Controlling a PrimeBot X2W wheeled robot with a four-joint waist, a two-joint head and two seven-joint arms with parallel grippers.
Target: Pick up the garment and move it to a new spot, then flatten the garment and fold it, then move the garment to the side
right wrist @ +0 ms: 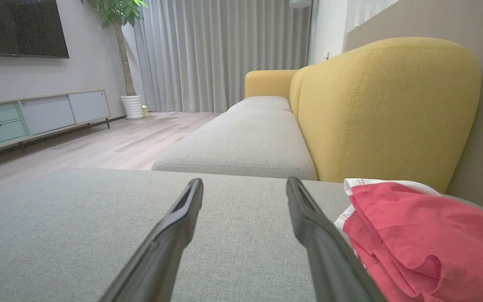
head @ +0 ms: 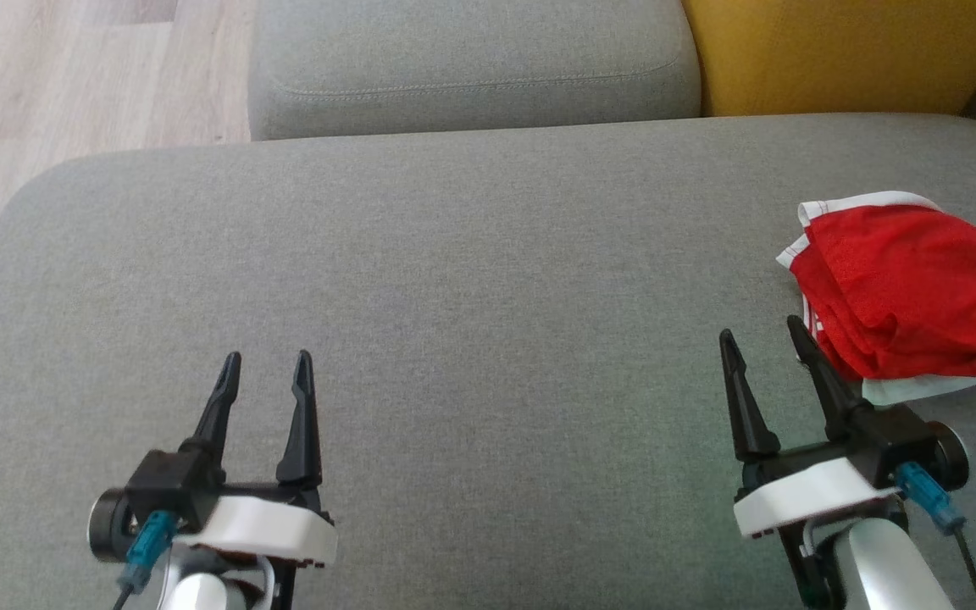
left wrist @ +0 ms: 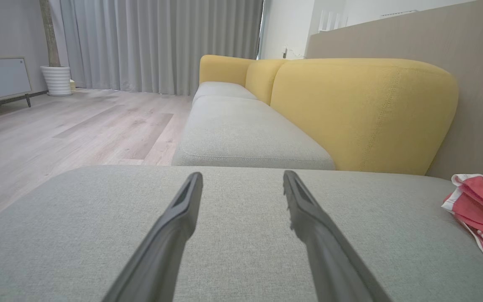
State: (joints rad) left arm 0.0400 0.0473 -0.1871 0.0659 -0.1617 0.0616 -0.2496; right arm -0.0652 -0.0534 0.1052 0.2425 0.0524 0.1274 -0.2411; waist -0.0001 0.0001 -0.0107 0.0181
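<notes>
So, the big grey seat cushion runs under everything, with the yellow backrest up ahead. The red garment with white trim sits crumpled just to the right of the right gripper — its outer finger is right at the cloth's edge, can't tell if it's touching. That one's spread wide, nothing in it. The left gripper — same deal, wide open and empty, well apart from the garment.
</notes>
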